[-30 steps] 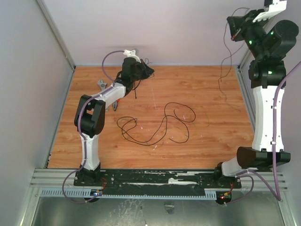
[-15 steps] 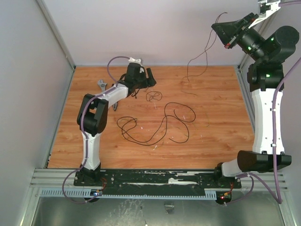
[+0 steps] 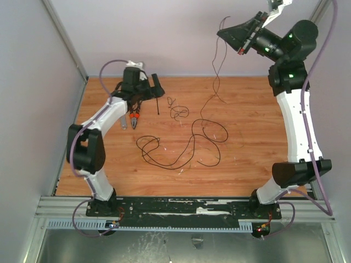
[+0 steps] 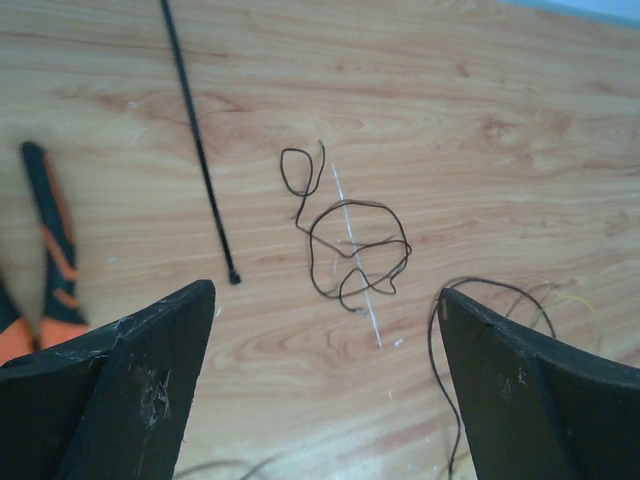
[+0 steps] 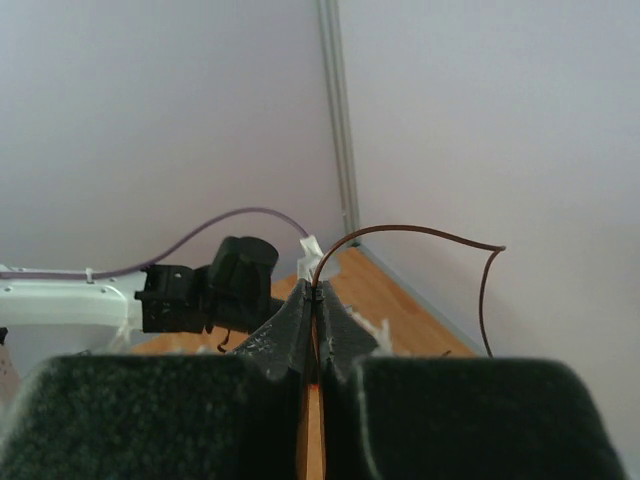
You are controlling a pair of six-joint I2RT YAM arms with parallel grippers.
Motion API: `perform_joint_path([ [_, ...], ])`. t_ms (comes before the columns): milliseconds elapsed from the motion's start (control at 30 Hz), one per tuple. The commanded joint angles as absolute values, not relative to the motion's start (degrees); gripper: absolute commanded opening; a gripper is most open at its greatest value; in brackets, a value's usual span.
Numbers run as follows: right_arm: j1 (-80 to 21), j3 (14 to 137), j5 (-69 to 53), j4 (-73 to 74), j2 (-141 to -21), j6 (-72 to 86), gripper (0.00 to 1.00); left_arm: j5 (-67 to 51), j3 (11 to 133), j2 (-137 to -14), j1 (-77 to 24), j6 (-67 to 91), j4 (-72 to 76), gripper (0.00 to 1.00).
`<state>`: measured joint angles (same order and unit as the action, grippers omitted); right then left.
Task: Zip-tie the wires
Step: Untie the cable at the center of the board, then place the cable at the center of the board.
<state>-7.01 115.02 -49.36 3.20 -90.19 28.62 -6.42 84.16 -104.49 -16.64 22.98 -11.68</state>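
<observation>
Left arm (image 3: pixel 104 118): reaches to the far-left part of the wood-grain tabletop (image 3: pixel 247 159), wrist angled down. Left jaws stand wide apart with nothing between them, over bare wood.

Right arm (image 3: pixel 293 118): raised high at the far right, wrist pointing left above the tabletop. Right jaws are pressed together, clamped on one thin dark-brown wire strand (image 5: pixel 420 232); it hangs from them down to the tabletop.

Count:
- One straight black plastic zip tie (image 4: pixel 200 160), flat on the tabletop just beside the left jaws.
- One small curl of thin dark wire (image 4: pixel 350 250), just right of the zip tie and apart from it.
- One large looping run of black wire (image 3: pixel 181 145) at mid-tabletop.
- One pair of orange-and-black-handled pliers (image 4: pixel 50 250), left of the zip tie.
</observation>
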Motion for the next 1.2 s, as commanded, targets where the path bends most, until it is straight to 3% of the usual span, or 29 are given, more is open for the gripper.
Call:
perform_joint_path([
  [0,-12.26,120.43,-51.43,4.91,-92.62,29.38,0.00,-11.19,76.96,-93.44,-13.90,24.17,-8.57,0.98],
  [267,-24.51,126.66,-52.83,5.14,-97.62,30.98,0.00,-13.28,62.20,-72.00,-5.71,29.57,-3.53,0.98],
  [500,-32.43,129.59,-54.94,6.91,-100.33,31.10,0.00,-11.38,59.00,-61.39,0.89,29.31,-7.28,0.98],
  [767,-33.60,97.86,-43.68,11.81,-82.53,20.66,0.00,-8.97,56.30,-57.11,2.20,26.00,-11.72,0.98],
  [1000,-33.60,75.49,-36.72,18.17,-74.86,14.49,0.00,-11.18,47.45,-53.14,2.20,25.93,-12.15,0.98],
  [1167,-33.54,66.48,-29.69,21.44,-70.15,11.69,0.00,-15.05,42.07,-51.28,2.20,27.65,-11.78,0.98],
])
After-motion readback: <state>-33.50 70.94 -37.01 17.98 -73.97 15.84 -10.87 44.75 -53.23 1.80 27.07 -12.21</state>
